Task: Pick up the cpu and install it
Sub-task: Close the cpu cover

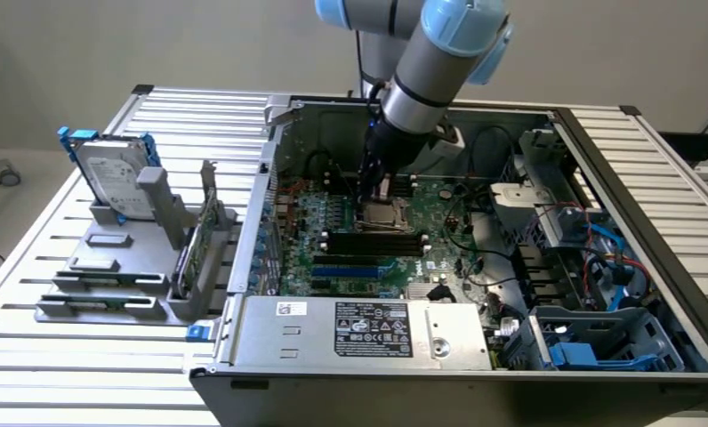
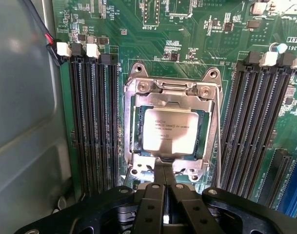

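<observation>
Cpu: the cpu lies flat inside the socket frame, silver top up with printed lettering, its edges square to the frame. In the exterior view the cpu sits near the middle of the circuit board, right under the arm.
Socket frame: the metal socket frame surrounds the cpu on all sides, with screws at its corners.
Claw: the claw is closed, its two black fingers pressed together with nothing between them. Its tip points at one edge of the socket frame, just beside the cpu; I cannot tell whether it touches. In the exterior view the claw hangs just above the cpu.
Memory slots: long black memory slots run in rows on both sides of the socket frame.
Circuit board: the green circuit board carries all of these.
Arm: the grey and light-blue arm reaches down from above into the computer case.
Computer case: the open computer case rests on the tabletop, with a labelled power supply box at its near edge.
Hard drive: a silver hard drive with blue rails stands upright in a grey holder on the slatted tabletop, to the exterior view's left of the case and well apart from the cpu.
</observation>
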Robot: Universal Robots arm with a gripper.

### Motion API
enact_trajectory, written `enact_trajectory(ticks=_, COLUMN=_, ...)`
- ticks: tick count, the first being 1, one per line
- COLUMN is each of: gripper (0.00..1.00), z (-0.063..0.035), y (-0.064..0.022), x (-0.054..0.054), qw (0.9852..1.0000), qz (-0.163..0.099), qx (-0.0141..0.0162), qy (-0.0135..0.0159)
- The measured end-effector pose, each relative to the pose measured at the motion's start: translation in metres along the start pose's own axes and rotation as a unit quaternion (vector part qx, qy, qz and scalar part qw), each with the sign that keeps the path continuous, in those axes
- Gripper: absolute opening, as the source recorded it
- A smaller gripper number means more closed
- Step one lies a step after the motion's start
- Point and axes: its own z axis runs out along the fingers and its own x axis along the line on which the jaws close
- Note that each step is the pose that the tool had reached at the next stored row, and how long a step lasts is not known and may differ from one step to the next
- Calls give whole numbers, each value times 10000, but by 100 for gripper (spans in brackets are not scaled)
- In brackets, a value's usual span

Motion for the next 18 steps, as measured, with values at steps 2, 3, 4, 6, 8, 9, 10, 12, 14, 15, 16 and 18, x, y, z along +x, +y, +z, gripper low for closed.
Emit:
enact_trajectory(ticks=2, gripper=11, z=9, y=2, x=-1, qw=10000, qz=0, qx=3, qy=2)
enact_trajectory(ticks=3, gripper=11, z=12, y=3, x=-1, qw=10000, qz=-1, qx=3, qy=4)
enact_trajectory(ticks=4, gripper=11, z=15, y=4, x=-1, qw=10000, qz=-1, qx=3, qy=6)
enact_trajectory(ticks=6, gripper=11, z=21, y=6, x=-1, qw=10000, qz=-2, qx=3, qy=8)
enact_trajectory(ticks=8, gripper=11, z=32, y=8, x=-2, qw=10000, qz=-3, qx=-5, qy=7)
enact_trajectory(ticks=9, gripper=11, z=41, y=9, x=-3, qw=10000, qz=-3, qx=-10, qy=7)
enact_trajectory(ticks=10, gripper=11, z=51, y=10, x=-4, qw=10000, qz=-3, qx=-16, qy=5)
enact_trajectory(ticks=12, gripper=11, z=59, y=10, x=-6, qw=10000, qz=-2, qx=-23, qy=1)
enact_trajectory(ticks=14, gripper=11, z=58, y=10, x=-5, qw=10000, qz=-6, qx=-26, qy=11)
enact_trajectory(ticks=15, gripper=11, z=47, y=8, x=-3, qw=10000, qz=-12, qx=-32, qy=33)
enact_trajectory(ticks=16, gripper=11, z=25, y=1, x=-3, qw=10000, qz=-16, qx=-31, qy=48)
enact_trajectory(ticks=18, gripper=11, z=-15, y=-12, x=-5, qw=10000, qz=-20, qx=-30, qy=65)
